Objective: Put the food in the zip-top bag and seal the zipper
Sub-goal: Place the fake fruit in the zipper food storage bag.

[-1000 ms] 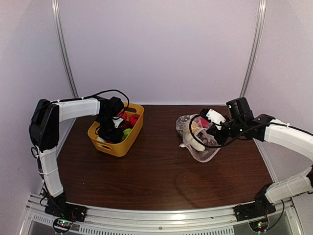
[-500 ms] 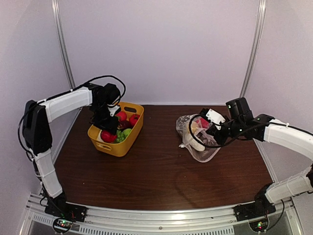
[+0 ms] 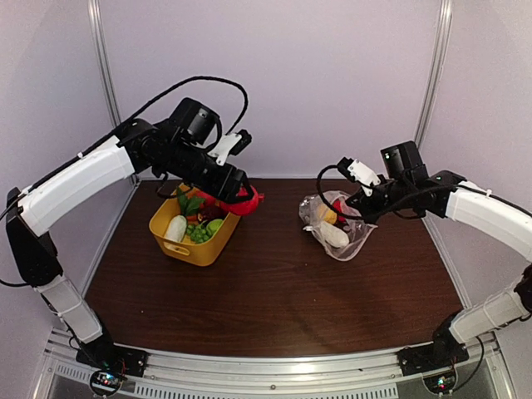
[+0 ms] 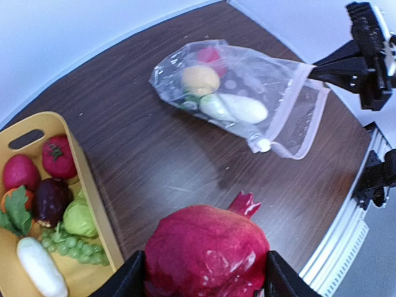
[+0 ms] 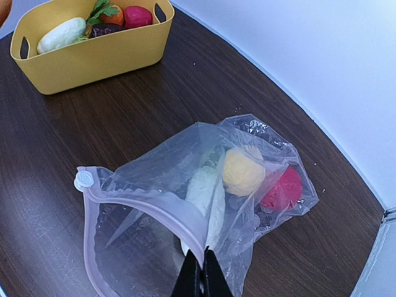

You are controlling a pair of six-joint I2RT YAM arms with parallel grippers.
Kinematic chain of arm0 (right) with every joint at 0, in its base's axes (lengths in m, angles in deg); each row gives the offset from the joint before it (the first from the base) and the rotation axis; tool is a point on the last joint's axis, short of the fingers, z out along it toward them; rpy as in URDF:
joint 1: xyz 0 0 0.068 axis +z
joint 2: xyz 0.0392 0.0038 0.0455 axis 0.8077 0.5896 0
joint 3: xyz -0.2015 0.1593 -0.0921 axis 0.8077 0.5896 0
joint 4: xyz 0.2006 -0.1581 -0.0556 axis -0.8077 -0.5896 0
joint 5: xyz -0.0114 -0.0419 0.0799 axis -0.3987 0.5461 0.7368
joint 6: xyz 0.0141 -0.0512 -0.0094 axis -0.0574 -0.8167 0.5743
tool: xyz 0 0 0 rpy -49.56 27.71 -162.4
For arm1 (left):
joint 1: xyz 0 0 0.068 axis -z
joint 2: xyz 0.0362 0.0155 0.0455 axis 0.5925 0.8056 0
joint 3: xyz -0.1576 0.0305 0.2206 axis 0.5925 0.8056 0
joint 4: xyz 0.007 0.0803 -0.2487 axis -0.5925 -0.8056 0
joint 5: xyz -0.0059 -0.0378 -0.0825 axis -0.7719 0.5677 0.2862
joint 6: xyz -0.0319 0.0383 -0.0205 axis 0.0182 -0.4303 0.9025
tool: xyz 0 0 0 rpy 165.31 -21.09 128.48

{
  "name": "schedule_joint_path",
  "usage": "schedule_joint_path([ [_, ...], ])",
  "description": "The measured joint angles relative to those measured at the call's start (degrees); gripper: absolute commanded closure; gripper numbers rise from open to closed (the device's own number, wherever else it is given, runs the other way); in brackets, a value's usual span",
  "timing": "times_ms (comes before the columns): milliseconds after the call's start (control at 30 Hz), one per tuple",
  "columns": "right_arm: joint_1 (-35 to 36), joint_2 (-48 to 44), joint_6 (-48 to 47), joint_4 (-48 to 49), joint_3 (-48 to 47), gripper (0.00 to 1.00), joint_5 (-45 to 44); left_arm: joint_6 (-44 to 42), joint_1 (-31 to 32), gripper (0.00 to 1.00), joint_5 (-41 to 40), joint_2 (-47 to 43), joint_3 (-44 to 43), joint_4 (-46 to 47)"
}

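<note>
My left gripper [image 3: 239, 202] is shut on a red pomegranate [image 4: 207, 252] and holds it in the air just right of the yellow tub [image 3: 202, 249]. The clear zip-top bag [image 5: 204, 192] lies at the right of the table with its mouth held open toward the front right; it also shows in the top view [image 3: 334, 226]. Inside it are a yellow fruit [image 5: 243, 171], a white vegetable [image 5: 204, 192] and a red fruit [image 5: 281, 187]. My right gripper [image 5: 202, 270] is shut on the zipper strip [image 5: 154, 204] at the upper lip of the mouth, lifting it.
The yellow tub still holds a white radish [image 4: 40, 267], green grapes [image 4: 68, 244], a green vegetable [image 4: 80, 216], a dark purple fruit [image 4: 49, 199], red fruits [image 4: 59, 156] and an orange one with leaves. The back wall stands close behind.
My left gripper has risen out of the tub with the pomegranate and swung right toward the bag. My right gripper has lifted the bag's lip a little higher.
</note>
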Motion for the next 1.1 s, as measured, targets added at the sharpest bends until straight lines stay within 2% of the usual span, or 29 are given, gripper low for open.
schedule_joint_path([
  [167,0.0,1.9,1.8,-3.7,-5.6,1.00,1.3,2.5,3.4,0.63,4.9,-1.2,5.2,10.6],
  [300,0.0,3.5,3.8,-6.7,-9.3,1.00,2.6,5.5,5.7,0.63,6.8,-3.1,13.4,21.1],
  [533,0.0,6.5,7.1,-10.9,-16.5,1.00,5.3,14.1,9.8,0.68,11.0,-3.8,24.0,42.5],
  [767,0.0,10.0,10.4,-12.2,-19.3,1.00,8.1,21.4,11.7,0.70,15.1,2.9,22.1,56.8],
  [1100,0.0,11.2,13.0,-14.5,-23.1,1.00,9.9,28.7,12.3,0.73,12.4,9.9,19.6,61.6],
])
